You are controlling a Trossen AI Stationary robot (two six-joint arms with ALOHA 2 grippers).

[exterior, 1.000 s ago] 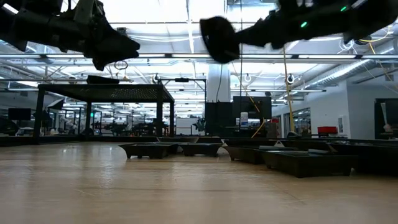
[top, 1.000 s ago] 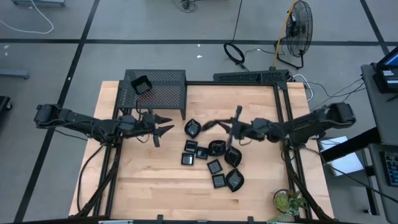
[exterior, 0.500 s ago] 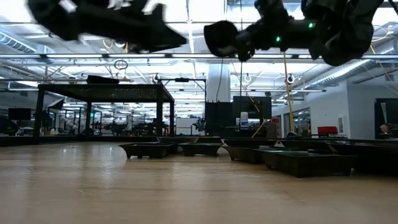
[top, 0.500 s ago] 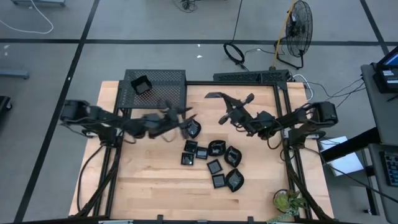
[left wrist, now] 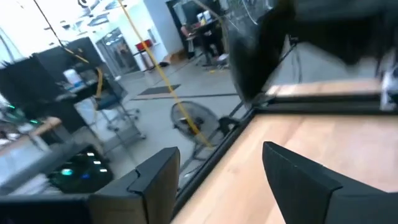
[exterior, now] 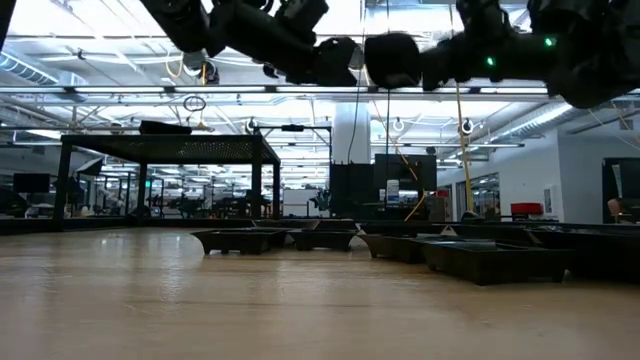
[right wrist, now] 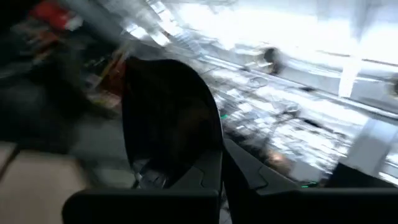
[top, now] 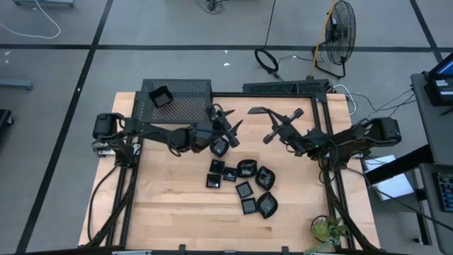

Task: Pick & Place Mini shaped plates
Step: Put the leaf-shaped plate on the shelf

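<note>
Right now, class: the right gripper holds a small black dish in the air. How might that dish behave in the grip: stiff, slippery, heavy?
Probably stiff: the dish shows no sag though the right gripper pinches only one edge. Possibly slippery: its black surface looks smooth, so it could pivot. Seemingly light: that edge pinch alone holds it aloft.

Your two arms are dark, nearly black, built of slim jointed segments with rounded housings at the joints. Your left tool (top: 225, 122) ends in two flat, angular black fingers (left wrist: 149, 180) with squared edges and a matte finish. Your right tool (top: 277, 122) is equally dark, and small green indicator lights glow on that arm's body in the upper right of the low view.
</note>
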